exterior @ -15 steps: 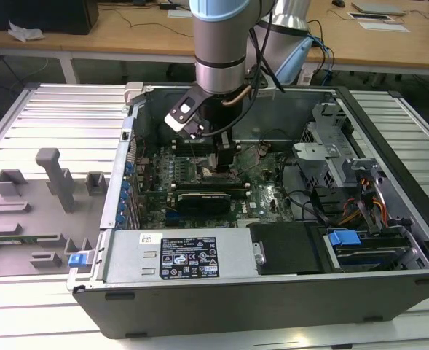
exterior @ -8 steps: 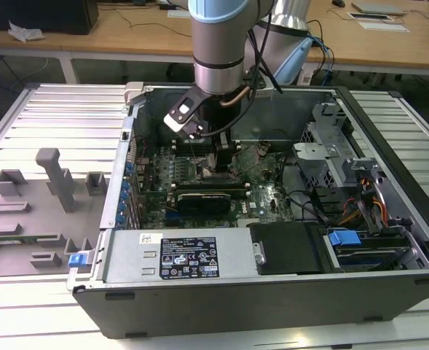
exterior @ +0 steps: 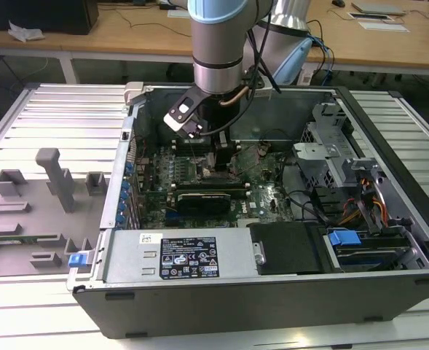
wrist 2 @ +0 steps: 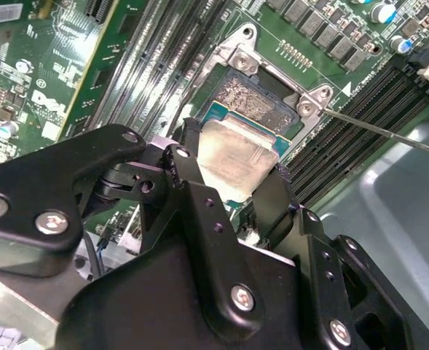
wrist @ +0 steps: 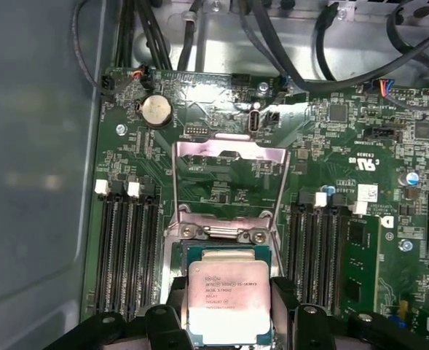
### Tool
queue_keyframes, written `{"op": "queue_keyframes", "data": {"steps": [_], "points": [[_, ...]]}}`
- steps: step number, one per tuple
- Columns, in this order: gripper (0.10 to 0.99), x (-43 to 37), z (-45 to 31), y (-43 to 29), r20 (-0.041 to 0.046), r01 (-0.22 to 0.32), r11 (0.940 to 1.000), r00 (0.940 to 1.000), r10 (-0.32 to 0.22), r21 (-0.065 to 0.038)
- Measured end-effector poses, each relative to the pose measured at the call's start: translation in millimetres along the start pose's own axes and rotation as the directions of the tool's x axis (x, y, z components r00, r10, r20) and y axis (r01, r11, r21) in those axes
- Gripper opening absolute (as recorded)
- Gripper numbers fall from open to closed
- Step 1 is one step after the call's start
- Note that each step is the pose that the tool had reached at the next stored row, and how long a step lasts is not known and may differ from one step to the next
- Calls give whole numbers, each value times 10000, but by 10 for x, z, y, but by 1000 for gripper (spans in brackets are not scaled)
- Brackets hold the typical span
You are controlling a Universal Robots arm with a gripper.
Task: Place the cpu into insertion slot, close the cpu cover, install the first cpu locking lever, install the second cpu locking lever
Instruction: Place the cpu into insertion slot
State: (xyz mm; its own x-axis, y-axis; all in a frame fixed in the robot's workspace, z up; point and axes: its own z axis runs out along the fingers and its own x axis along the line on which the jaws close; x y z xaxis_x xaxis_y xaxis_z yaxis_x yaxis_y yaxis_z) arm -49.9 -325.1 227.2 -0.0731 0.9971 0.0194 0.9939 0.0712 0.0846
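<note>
**bench_lurker:** Which feed should I be watching? And where's the chip right now?

**me:** I'm driving this from my desk, so all I have is the three cameras. In the exterior view the arm reaches straight down into the open computer case (exterior: 272, 306). The case lies on its side on a slatted metal table (exterior: 61, 117). The gripper (exterior: 220, 157) is low over the green motherboard (wrist: 331, 146). There's also a grey fixture tray (exterior: 25, 233) on the table toward the exterior view's left, well apart from the gripper.

**bench_lurker:** What are the fingers doing?

**me:** They're closed in on the cpu (wrist: 229, 299). In both wrist views the black fingers (wrist: 283, 299) sit against two opposite edges of it, with the pale metal top facing up. They're only as far apart as the chip is wide, and nothing else is between them.

**bench_lurker:** So is it in the socket?

**me:** It's right at the insertion slot (wrist 2: 258, 98). In the second wrist view the cpu (wrist 2: 232, 153) covers the near part of the slot, and some glinting pin field shows past its far edge. I honestly can't tell whether it's seated or just above the pins.

**bench_lurker:** And the cover?

**me:** The cpu cover (wrist: 229, 151) is swung open, away from the slot, and I can see green board through its window. A thin metal rod (wrist 2: 378, 131) sticks out from a corner of the socket bracket. Long black memory slots (wrist: 127, 248) run along both sides of the socket.
</note>
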Motion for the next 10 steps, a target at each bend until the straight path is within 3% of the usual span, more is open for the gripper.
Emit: {"op": "queue_keyframes", "data": {"steps": [10], "points": [[541, 8, 101, -39, 34, -417, 9991, 9991, 417, 30]]}}
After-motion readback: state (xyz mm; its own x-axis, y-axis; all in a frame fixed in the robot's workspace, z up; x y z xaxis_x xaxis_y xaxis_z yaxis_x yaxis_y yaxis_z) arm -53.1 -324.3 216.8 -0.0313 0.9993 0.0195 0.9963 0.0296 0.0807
